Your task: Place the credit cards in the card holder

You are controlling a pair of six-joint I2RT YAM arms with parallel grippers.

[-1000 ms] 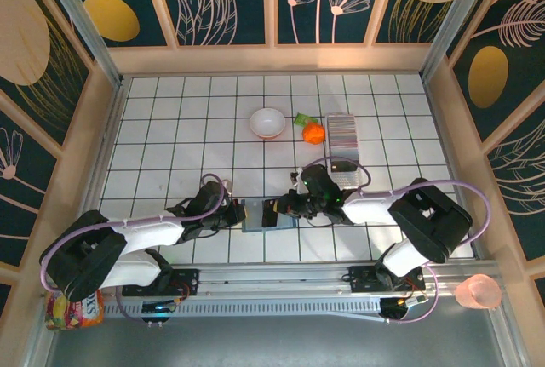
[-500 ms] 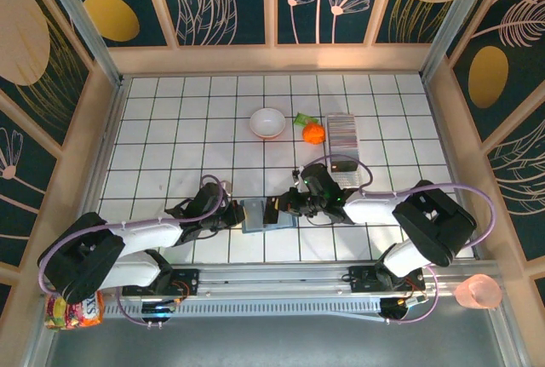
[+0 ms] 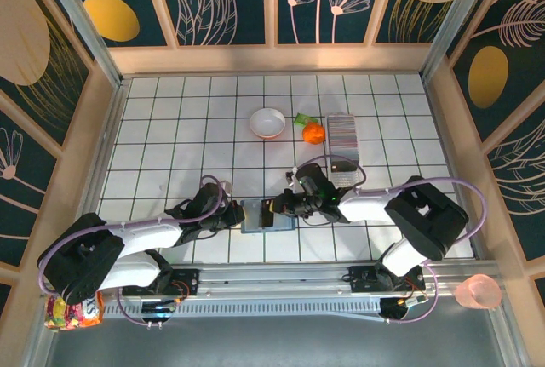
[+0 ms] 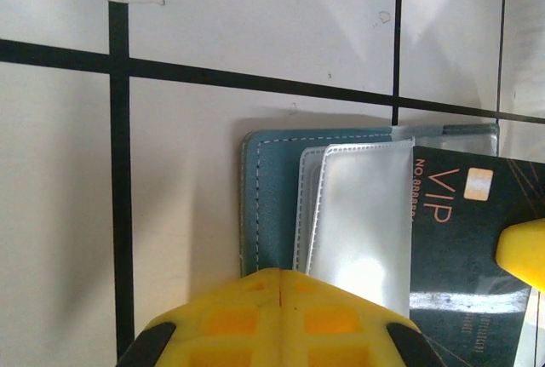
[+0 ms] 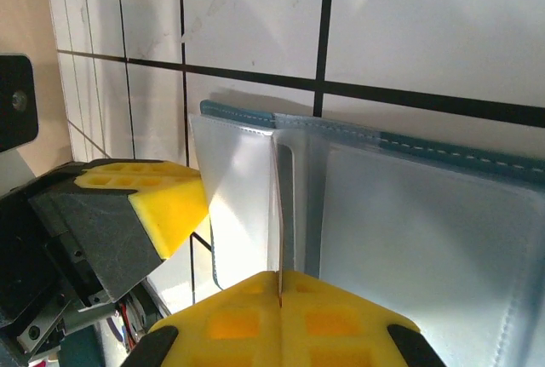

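Card holder (image 4: pixel 268 205) on bare tiles (image 3: pixel 170 146), left tool (image 4: pixel 281 286) closed tight at its edge, right tool (image 5: pixel 279 286) pinching dark credit card (image 4: pixel 451 239).

A small round white bowl (image 3: pixel 267 122) is sitting on the white tiled surface (image 3: pixel 170 129). A small orange ball (image 3: pixel 313 133) is lying just right of it. A translucent pink cup (image 3: pixel 479 292) is standing off the surface.

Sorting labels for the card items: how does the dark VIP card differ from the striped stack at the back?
The dark VIP card is one dark card with orange lettering; the card stack is many, striped grey-white. The dark VIP card lies at the card holder, pinched by the right gripper; the card stack sits far back, untouched. Both are rectangular.
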